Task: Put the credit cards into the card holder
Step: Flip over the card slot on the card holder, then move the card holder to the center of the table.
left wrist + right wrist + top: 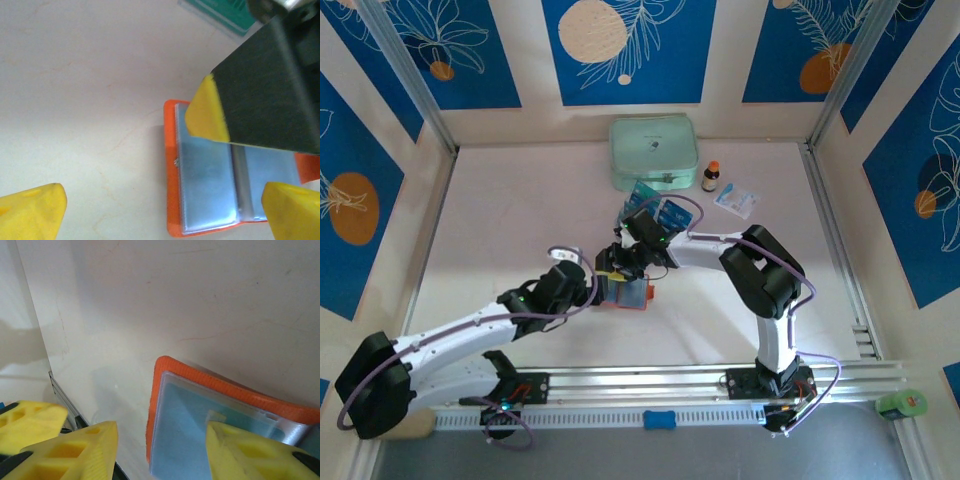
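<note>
Card holder [210, 415] lies open under the right end effector [160, 437], jaws apart — left end effector [162, 205], also wide, should steady it.

Desk layout from above
The card holder [625, 293] lies open at the middle of the desk [500, 220]. Behind it are the credit cards [672, 211], and behind them a zip case [655, 152]. A bottle [710, 176] and a sachet [736, 200] sit to the case's right.

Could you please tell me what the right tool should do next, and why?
Probably lift the right tool clear of the card holder: its jaws stand apart holding nothing, no card lies in the holder, and the credit cards wait farther back.
</note>
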You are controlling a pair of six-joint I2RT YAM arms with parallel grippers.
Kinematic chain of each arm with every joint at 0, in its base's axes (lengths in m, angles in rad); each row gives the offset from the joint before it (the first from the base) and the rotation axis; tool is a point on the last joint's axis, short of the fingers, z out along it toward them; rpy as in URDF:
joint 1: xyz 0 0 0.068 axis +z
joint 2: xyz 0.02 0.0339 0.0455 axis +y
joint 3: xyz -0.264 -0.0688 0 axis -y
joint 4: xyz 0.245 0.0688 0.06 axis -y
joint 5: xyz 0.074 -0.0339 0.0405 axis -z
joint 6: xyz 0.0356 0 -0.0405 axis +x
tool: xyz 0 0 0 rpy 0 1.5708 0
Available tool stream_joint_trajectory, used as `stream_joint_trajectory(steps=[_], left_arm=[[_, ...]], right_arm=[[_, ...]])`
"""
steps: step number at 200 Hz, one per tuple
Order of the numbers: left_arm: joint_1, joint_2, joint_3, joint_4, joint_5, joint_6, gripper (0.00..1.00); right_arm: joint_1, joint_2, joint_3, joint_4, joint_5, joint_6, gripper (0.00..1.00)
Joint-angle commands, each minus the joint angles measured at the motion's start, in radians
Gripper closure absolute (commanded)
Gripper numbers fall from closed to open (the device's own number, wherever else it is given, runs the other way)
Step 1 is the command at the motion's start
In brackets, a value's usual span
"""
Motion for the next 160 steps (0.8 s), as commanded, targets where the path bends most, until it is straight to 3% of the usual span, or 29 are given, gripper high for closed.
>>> stream_joint_trajectory(steps=[1, 87, 160], left_arm=[[0.009, 0.038, -0.015, 0.035, -0.014, 0.009, 0.0], [0.018, 0.197, 0.038, 0.061, -0.029, 0.028, 0.0], [0.03, 0.205, 0.063, 0.065, -0.016, 0.049, 0.0]], right_arm=[[-0.006, -0.035, 0.009, -0.011, -0.011, 0.012, 0.5], [-0.031, -0.162, -0.029, -0.08, 0.03, -0.035, 0.5], [-0.042, -0.426, -0.247, -0.353, 0.386, -0.155, 0.5]])
